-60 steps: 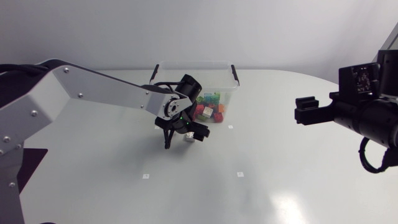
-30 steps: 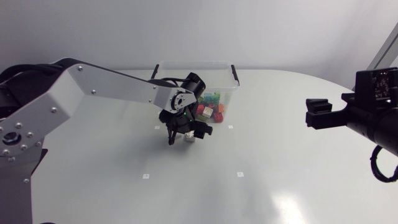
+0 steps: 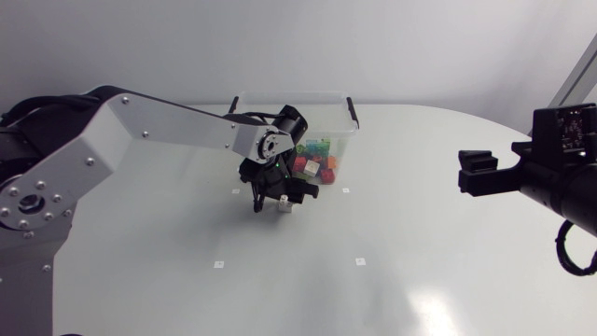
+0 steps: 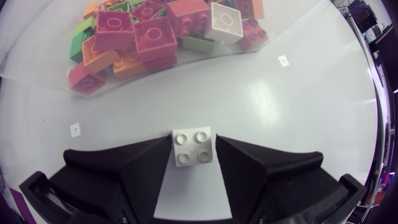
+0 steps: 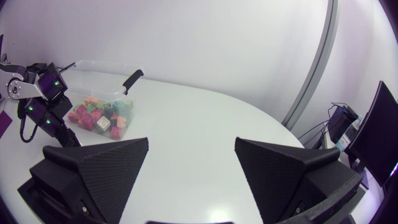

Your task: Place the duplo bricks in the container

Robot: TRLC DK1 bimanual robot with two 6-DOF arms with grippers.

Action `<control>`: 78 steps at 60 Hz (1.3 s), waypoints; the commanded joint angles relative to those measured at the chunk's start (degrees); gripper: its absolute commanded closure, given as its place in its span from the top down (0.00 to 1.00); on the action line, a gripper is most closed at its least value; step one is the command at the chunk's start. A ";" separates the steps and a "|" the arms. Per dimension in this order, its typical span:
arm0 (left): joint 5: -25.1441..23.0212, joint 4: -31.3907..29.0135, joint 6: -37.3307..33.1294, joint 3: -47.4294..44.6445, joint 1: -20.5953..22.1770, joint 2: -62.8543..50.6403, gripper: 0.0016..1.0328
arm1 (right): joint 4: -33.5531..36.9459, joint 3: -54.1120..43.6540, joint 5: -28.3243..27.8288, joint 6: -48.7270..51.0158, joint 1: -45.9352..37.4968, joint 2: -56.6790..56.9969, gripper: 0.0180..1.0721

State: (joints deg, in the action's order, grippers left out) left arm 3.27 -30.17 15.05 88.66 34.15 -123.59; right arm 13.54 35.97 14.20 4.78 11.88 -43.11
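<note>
One white brick (image 4: 191, 147) rests on the desk (image 3: 420, 243), pinched between the left tool's (image 4: 193, 137) closed-in fingers just short of the container (image 3: 341, 121), apparently gripped for lifting in, while the right tool (image 5: 191, 142) hangs wide open, empty.

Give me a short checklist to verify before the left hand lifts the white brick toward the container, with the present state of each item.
1. The white brick sits centred between the fingers of the left hand: ok.
2. Both fingers touch its sides: ok, as far as visible.
3. The container is open on top: ok.
4. Room above the coloured bricks inside: ok.
5. The right hand is away from the path: ok, open, far aside.
</note>
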 commanded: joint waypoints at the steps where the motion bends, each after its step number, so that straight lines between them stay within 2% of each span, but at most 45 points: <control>1: -0.63 -1.12 1.47 1.25 0.21 -2.09 0.43 | 1.05 -0.99 -0.05 1.03 -0.37 0.40 0.95; 17: -2.30 -2.70 1.47 1.69 -0.14 -2.62 0.41 | 1.66 -1.42 -0.05 0.94 -0.28 1.10 0.95; 27: -2.48 -3.66 1.47 2.48 -0.14 -3.50 0.32 | 2.19 -1.95 -0.05 0.94 -0.28 1.89 0.95; 46: -2.65 -3.84 0.16 -1.04 -0.40 -1.74 0.33 | 2.98 -2.30 -0.05 1.20 -0.10 3.12 0.95; 52: -2.65 -3.75 -1.60 -3.50 -1.54 -0.34 0.36 | 2.98 -2.48 -0.05 1.20 0.16 3.21 0.95; 71: -2.65 -4.02 -5.38 -10.70 -5.06 6.26 0.36 | 2.98 -2.92 -0.05 1.29 0.51 3.74 0.95; 78: -2.65 -4.02 -5.82 -11.06 -4.62 5.90 0.53 | 2.98 -3.01 -0.13 1.29 0.60 4.18 0.95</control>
State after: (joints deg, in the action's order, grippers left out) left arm 0.49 -32.73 10.24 79.75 29.30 -117.69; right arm 16.29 34.52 14.17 4.82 11.94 -39.57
